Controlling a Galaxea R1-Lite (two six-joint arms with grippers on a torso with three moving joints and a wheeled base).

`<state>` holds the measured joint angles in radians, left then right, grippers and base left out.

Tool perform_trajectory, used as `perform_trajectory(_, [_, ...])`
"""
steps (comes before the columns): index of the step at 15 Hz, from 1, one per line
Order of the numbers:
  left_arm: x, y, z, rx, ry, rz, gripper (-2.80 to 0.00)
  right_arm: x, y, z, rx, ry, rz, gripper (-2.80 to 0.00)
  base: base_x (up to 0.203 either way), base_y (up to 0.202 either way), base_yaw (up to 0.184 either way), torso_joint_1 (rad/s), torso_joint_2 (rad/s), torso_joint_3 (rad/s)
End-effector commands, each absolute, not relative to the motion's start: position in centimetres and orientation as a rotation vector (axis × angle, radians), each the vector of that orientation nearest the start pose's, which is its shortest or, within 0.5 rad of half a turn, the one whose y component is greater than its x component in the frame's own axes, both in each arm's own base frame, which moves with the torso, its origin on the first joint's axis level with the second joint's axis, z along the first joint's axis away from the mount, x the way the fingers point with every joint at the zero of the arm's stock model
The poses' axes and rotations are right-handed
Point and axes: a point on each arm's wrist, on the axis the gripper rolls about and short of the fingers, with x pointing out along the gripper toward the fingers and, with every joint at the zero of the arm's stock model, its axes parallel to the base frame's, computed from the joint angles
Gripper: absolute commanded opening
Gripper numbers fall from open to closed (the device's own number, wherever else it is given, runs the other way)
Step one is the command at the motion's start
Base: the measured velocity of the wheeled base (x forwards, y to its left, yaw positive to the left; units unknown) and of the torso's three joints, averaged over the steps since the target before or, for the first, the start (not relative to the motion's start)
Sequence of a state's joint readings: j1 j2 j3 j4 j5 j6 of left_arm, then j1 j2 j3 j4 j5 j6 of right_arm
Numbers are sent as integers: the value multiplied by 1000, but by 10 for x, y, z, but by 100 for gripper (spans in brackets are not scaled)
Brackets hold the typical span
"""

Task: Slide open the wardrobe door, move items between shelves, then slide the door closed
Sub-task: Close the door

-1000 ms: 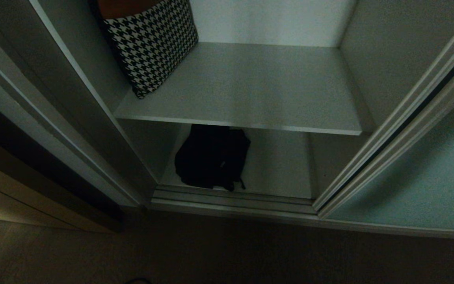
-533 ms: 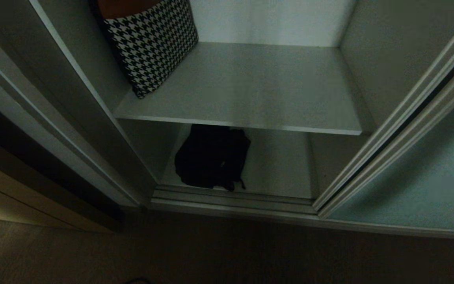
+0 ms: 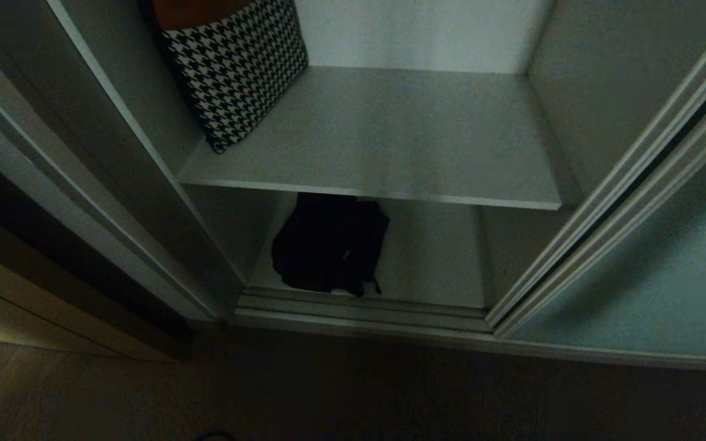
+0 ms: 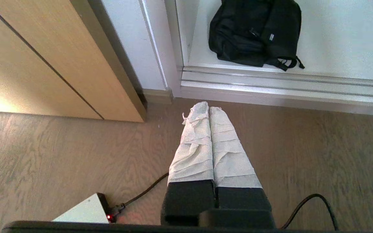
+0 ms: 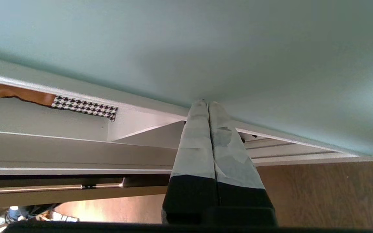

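The sliding wardrobe door (image 3: 665, 275), a pale teal panel in a silver frame, is slid to the right, leaving the wardrobe open. A black fabric bag (image 3: 328, 245) (image 4: 254, 32) lies on the lower shelf (image 3: 432, 257), near its front left. The upper shelf (image 3: 390, 135) carries only a houndstooth bag (image 3: 236, 67) at its left. Neither arm is in the head view. My right gripper (image 5: 207, 103) is shut and empty. Its tips point at the teal door (image 5: 206, 48) close to the frame edge; I cannot tell whether they touch. My left gripper (image 4: 208, 108) is shut and empty over the floor before the wardrobe.
A silver bottom track (image 3: 359, 309) runs along the wardrobe's front. A light wooden cabinet (image 4: 44, 64) stands left of the wardrobe. On the wood floor lie a small white box with a red light (image 4: 86, 212) and black cables (image 4: 312, 200).
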<state>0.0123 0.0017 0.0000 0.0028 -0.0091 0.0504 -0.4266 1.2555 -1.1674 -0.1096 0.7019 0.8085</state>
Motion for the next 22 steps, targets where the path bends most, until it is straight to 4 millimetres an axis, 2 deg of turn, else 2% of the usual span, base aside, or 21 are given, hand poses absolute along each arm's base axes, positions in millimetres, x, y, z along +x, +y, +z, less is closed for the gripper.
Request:
perform_trajectory(1, [-23, 0, 75, 51, 6, 3, -280, 175, -63, 347, 797, 98, 272, -280, 0, 0, 0, 0, 0, 0])
perform_trajectory(8, [-23, 0, 75, 51, 6, 3, -280, 174, -52, 349, 783, 109, 328, -280, 0, 0, 0, 0, 0, 0])
perform_trajectory(12, [-23, 0, 75, 51, 6, 3, -280, 176, -38, 350, 768, 130, 401, -280, 0, 0, 0, 0, 0, 0])
perform_trajectory(18, [-23, 0, 75, 51, 6, 3, -280, 182, -3, 349, 705, 189, 579, -280, 0, 0, 0, 0, 0, 0])
perform_trajectory(22, [-23, 0, 75, 51, 6, 3, -280, 175, 38, 347, 632, 219, 719, -280, 0, 0, 0, 0, 0, 0])
